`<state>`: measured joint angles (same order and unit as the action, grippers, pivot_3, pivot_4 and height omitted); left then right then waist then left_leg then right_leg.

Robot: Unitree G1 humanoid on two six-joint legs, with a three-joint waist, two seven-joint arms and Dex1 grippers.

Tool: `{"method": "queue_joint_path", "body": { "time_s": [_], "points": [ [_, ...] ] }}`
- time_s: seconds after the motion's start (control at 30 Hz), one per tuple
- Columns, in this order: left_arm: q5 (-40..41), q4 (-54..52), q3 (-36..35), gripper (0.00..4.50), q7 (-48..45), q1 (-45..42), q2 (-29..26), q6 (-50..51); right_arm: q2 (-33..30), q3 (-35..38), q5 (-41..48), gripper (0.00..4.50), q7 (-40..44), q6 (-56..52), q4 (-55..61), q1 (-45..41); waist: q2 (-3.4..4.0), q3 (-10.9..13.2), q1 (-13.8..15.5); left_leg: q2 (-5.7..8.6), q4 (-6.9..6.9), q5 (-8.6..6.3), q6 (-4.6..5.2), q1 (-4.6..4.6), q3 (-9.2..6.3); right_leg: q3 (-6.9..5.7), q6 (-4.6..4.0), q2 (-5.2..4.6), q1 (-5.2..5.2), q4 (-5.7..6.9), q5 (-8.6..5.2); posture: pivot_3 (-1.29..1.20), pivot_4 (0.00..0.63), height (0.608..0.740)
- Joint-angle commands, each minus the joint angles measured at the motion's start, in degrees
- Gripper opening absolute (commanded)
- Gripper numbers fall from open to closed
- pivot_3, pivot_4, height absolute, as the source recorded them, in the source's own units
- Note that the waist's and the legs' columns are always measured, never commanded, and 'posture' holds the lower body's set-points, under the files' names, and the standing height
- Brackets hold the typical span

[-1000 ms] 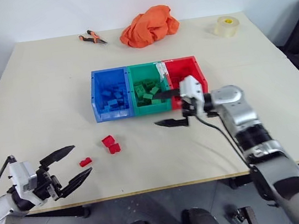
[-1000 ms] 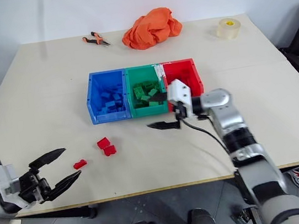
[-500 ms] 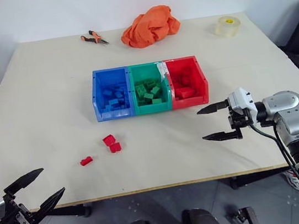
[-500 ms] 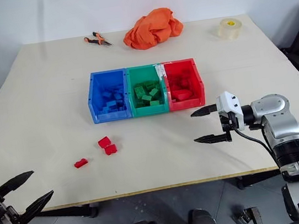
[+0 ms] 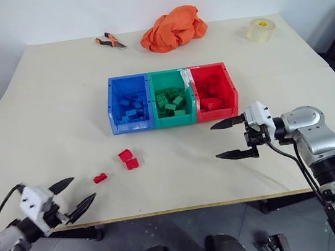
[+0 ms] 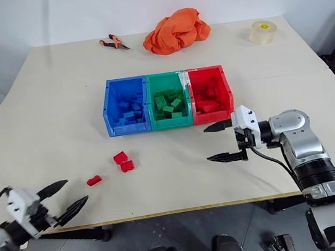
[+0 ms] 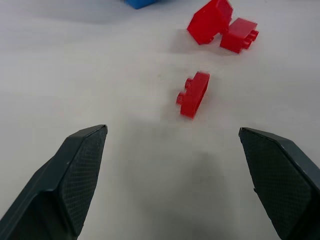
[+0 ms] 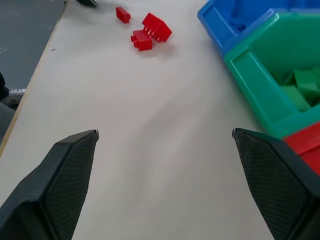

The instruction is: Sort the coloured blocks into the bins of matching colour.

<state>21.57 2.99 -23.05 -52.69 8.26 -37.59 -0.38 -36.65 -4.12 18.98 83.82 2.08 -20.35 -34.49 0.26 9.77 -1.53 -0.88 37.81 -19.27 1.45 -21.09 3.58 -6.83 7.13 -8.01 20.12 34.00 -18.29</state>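
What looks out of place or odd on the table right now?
Three red blocks lie loose on the table, outside the bins: a touching pair, one of them tipped on edge, and a single block nearer the open left gripper. Nothing looks spilled or damaged.

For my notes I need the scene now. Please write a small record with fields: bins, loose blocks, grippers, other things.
bins: blue bin, green bin, red bin, joined in a row, each holding blocks
loose blocks: three red blocks on the table: a pair and a single one
left gripper: open, empty, near the single block
right gripper: open, empty, before the red bin
other things: orange cloth, pliers, tape roll
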Motion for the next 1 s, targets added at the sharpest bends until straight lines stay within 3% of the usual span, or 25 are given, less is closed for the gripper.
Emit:
{"method": "queue_joint_path", "body": {
  "time_s": [0.03,0.23,0.27,0.33,0.57,0.7,1.0],
  "points": [
    [-1.52,3.3,2.12,4.5,-0.91,-3.17,-0.71,-2.34,-0.35,1.49,0.82,4.48,-1.61,-0.81,3.48,1.14,-0.01,0.0,-0.02,0.0,0.0,0.0,0.0,0.0,0.0,-0.03,0.0,0.01,0.0,0.03,0.0,0.0,0.15,0.74],
    [-4.23,11.66,7.41,4.5,-4.37,-10.76,-1.88,-4.24,-0.92,2.32,1.08,4.48,-3.87,-1.97,6.77,3.4,-0.01,-0.01,0.01,0.0,0.04,0.02,0.02,0.03,0.08,-0.65,0.02,0.1,-0.03,0.11,0.01,0.0,0.15,0.74],
    [-4.89,12.83,8.28,4.31,-5.16,-11.61,-2.53,-4.58,-1.07,2.55,1.18,4.5,-4.24,-2.2,7.38,3.76,-0.01,-0.01,0.02,0.0,0.06,0.03,0.03,0.03,0.09,-0.69,0.02,0.1,-0.04,0.11,0.01,0.0,0.15,0.74],
    [-4.56,14.43,8.79,3.87,-6.22,-12.75,-3.08,-4.36,-1.29,2.91,1.32,4.5,-4.91,-2.58,8.26,4.29,0.01,-0.02,0.07,0.0,0.07,0.04,0.04,0.06,0.09,-0.72,0.02,0.19,-0.07,0.12,0.01,0.0,0.15,0.74],
    [-3.37,17.2,8.33,1.68,-8.78,-15.48,-3.48,-6.34,-1.9,3.75,1.46,4.5,-6.53,-3.55,10.49,6.15,0.01,-0.02,0.06,-0.01,0.07,0.04,0.04,0.13,0.05,-0.72,0.03,0.22,-0.15,0.13,0.01,0.0,0.15,0.74],
    [-0.54,12.48,8.87,0.39,-9.89,-17.38,-3.22,-1.87,-2.37,4.57,1.55,4.5,-7.13,-3.86,11.27,7.0,0.0,-0.01,0.09,-0.01,0.07,0.04,0.04,0.12,0.05,-0.72,0.03,0.22,-0.14,0.11,0.01,0.0,0.15,0.74],
    [1.52,2.01,15.27,0.33,-9.34,-30.02,-2.05,10.43,-3.9,7.1,2.06,4.5,-9.16,-4.12,12.65,8.89,-0.01,-0.01,1.37,0.04,0.21,0.05,0.06,0.05,-0.09,-0.73,0.07,0.39,-0.28,0.06,0.04,0.0,0.15,0.74]
  ]
}}
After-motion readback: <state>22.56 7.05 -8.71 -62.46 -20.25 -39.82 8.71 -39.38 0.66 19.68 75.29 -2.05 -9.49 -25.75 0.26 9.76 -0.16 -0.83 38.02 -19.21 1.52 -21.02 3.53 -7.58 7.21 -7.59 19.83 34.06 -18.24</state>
